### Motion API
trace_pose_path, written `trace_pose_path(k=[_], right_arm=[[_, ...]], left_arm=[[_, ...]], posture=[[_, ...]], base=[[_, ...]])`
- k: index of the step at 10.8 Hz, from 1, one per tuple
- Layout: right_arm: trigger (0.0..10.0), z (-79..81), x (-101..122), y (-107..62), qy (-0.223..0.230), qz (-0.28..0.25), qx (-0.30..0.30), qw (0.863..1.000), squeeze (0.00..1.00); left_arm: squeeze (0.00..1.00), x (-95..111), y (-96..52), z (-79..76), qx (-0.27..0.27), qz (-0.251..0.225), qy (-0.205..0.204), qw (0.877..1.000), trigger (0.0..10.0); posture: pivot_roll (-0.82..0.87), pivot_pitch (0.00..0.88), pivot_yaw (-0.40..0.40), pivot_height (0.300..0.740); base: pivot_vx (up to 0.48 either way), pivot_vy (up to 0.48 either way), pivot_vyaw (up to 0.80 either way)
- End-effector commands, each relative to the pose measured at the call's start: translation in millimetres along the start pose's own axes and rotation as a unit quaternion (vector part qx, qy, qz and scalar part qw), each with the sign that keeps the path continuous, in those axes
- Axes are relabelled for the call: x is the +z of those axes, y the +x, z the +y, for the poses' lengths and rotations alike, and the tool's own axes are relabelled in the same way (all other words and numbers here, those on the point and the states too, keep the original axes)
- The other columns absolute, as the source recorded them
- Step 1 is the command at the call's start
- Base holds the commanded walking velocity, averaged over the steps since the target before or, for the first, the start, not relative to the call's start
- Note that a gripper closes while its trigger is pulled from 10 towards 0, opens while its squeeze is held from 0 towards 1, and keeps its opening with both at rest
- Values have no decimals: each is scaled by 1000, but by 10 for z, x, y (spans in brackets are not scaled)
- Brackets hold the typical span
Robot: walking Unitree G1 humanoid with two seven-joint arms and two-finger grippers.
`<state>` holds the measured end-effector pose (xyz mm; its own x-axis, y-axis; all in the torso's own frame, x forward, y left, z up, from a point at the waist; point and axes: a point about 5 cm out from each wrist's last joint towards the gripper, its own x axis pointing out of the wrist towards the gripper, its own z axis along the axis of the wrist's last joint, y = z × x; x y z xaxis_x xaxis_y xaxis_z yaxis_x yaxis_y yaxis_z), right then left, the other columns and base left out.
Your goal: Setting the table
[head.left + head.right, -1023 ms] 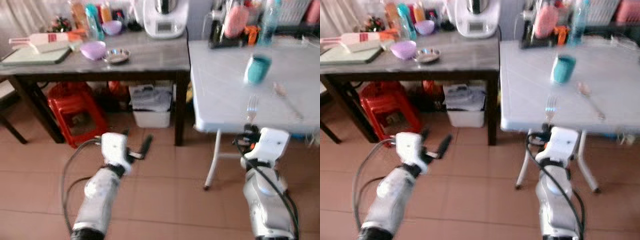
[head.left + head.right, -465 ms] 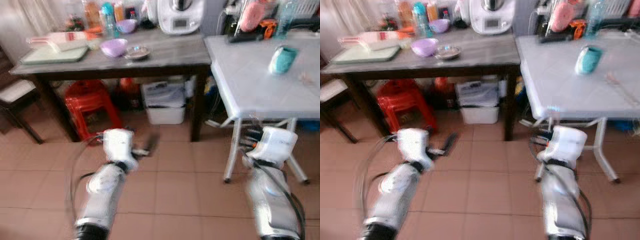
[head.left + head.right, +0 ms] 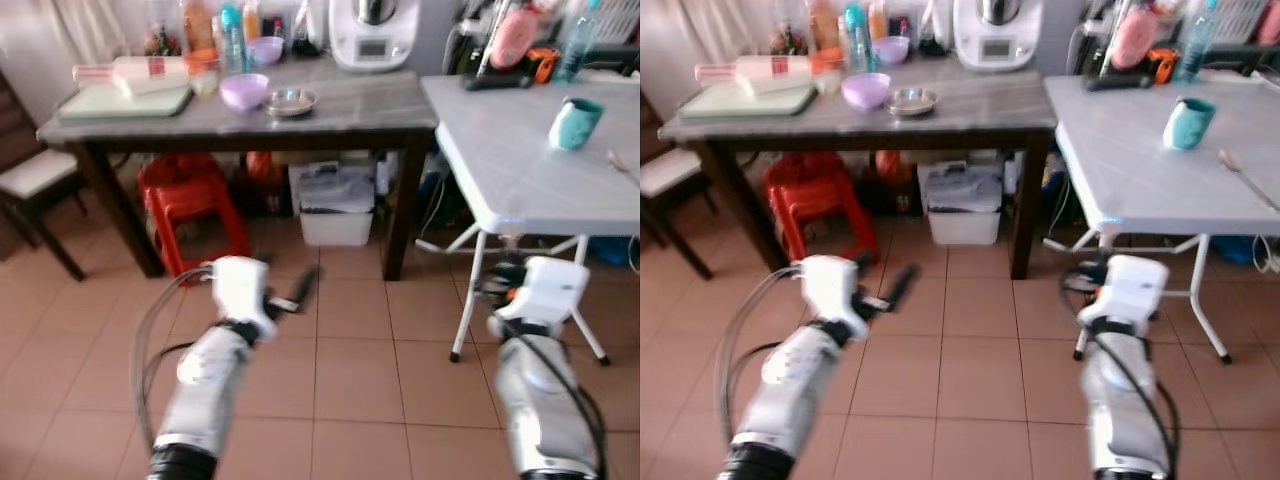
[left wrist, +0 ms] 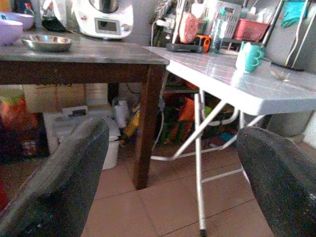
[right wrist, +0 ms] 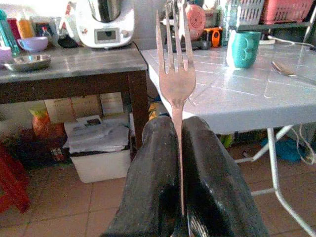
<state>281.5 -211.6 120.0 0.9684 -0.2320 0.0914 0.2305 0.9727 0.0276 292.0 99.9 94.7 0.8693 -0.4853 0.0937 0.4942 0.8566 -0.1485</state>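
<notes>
Fork [image 5: 174,74] stands tines-up, its handle pinched between the pressed-together fingers [image 5: 148,187] of the right gripper [image 5: 177,197], held low in front of the white bench [image 3: 1140,170]. On that bench: teal mug [image 3: 1188,123], spoon [image 3: 1240,172], can't tell what is in the mug. Left gripper [image 4: 168,177] has its fingers [image 4: 59,182] spread wide, holding nothing, over the tile floor [image 3: 350,370]. Dark bench [image 3: 350,105] carries a purple bowl [image 3: 244,92], small metal dish [image 3: 291,101], white appliance [image 3: 370,30], bottles; bowl contents unclear. Beneath it: red stool [image 3: 190,195], white bin [image 3: 335,205].
</notes>
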Motion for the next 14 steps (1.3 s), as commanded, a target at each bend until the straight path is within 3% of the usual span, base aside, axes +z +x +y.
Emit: trace_pose_path(k=[1, 6, 14], right_arm=[[10000, 78, 70, 28, 8, -16, 11, 1000, 0], [10000, 81, 63, 19, 9, -17, 11, 1000, 0], [10000, 147, 56, 58, 15, -19, 21, 999, 0]], left_arm=[[0, 27, -28, 66, 7, -2, 5, 1000, 10000], [0, 56, -7, 33, -4, -4, 1, 1000, 10000], [0, 64, 0, 26, -10, -2, 6, 1000, 10000]], posture=[[-11, 0, 49, 740], [-9, 0, 55, 740], [7, 0, 52, 740]], base=[[300, 0, 763], [306, 0, 545], [317, 0, 0]])
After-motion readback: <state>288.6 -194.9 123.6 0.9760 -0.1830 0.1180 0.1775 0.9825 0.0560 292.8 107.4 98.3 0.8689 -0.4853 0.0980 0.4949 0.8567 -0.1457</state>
